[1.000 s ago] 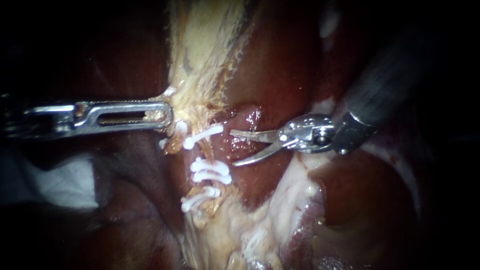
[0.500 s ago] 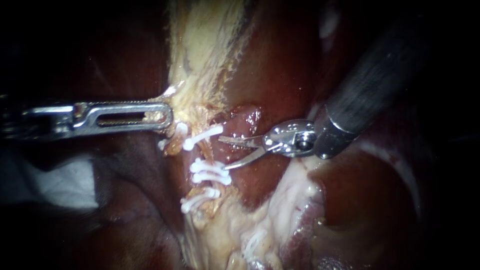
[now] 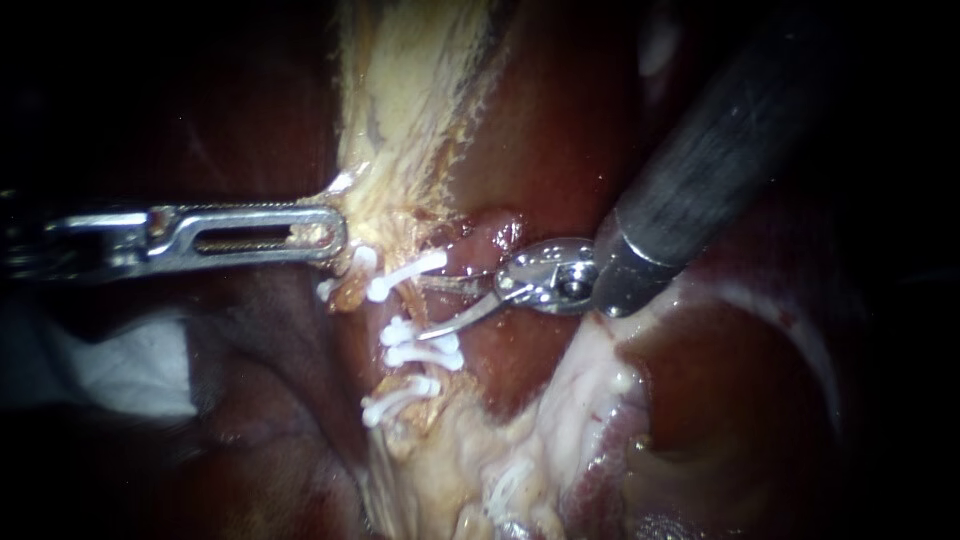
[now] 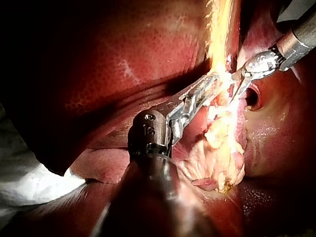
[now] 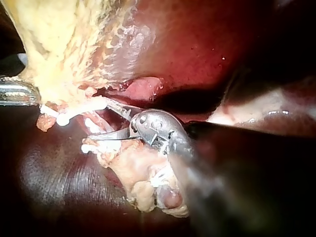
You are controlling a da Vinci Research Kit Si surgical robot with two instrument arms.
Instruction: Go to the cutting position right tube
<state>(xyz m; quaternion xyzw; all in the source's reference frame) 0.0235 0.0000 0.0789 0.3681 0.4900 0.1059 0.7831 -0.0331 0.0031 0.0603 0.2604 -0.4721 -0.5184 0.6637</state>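
A pale tube runs down the middle of the endoscope view with white clips on it: an upper clip, a middle pair and a lower clip. My right instrument comes in from the upper right. Its two thin curved blades are open, and their tips reach the tube between the upper clip and the middle pair. In the right wrist view the blades straddle that stretch. My left instrument is shut on yellow tissue just above the clips, also seen in its own view.
Dark red liver surrounds the site. Pale fatty tissue lies below the clips, with more white clips low in it. White gauze sits at the left under my left instrument's shaft.
My right instrument has moved left, with its open blades going from clear of the tube to around it between the clips. The left instrument and the tissue it holds stayed still.
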